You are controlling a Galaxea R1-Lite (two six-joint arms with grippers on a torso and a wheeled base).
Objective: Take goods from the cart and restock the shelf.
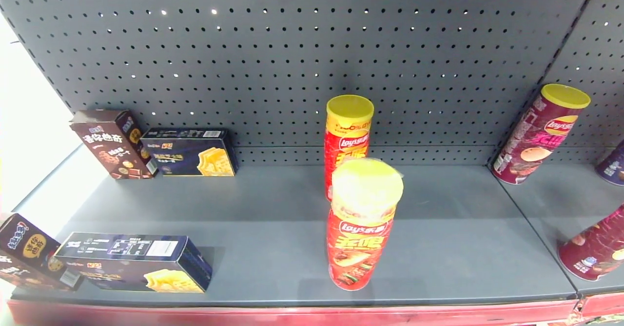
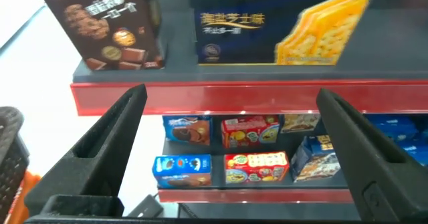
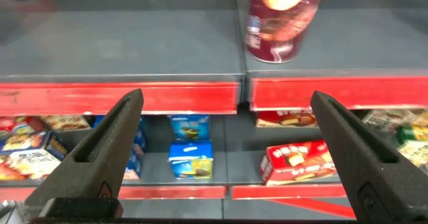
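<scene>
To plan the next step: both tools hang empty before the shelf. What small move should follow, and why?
Probably pull back from the shelf to fetch goods: the left tool and right tool are open and empty, and the shelf has bare space.

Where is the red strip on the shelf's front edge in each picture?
Head view: the red strip runs along the shelf's near edge, before the front red can.
Left wrist view: it lies under the blue cracker box.
Right wrist view: it lies under the purple can.
Shared landmark: the grey shelf board just above it.
</scene>
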